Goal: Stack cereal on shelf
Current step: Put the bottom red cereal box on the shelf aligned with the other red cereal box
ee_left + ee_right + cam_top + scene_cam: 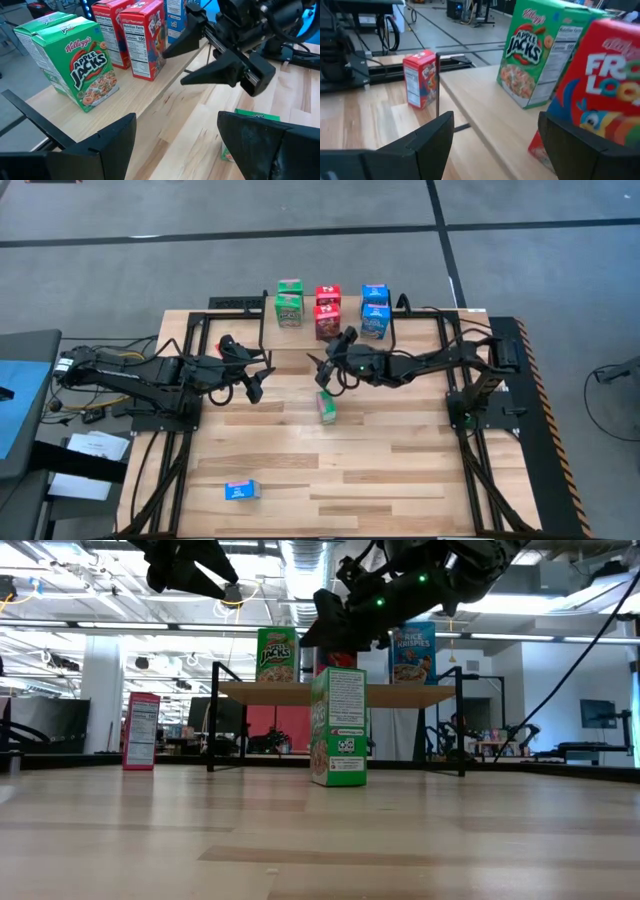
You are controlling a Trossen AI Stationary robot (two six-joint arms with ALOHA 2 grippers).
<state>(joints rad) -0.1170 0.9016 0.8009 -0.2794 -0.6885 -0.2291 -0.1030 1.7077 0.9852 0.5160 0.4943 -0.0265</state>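
Standing upright mid-table — green box (338,726), long axis vertical; right pincer (326,370) above, open, empty.

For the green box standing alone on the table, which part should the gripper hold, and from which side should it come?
Probably its upper part, coming from above. The green box stands upright and alone on the table, so its top is free. Close the fingers across its two narrow sides. The open right gripper hovers nearest it.

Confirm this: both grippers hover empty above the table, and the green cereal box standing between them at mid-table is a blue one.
Wrong on colour only. The box standing at mid-table is green, as the high view shows. The left gripper and right gripper do hover above the table, open and empty.
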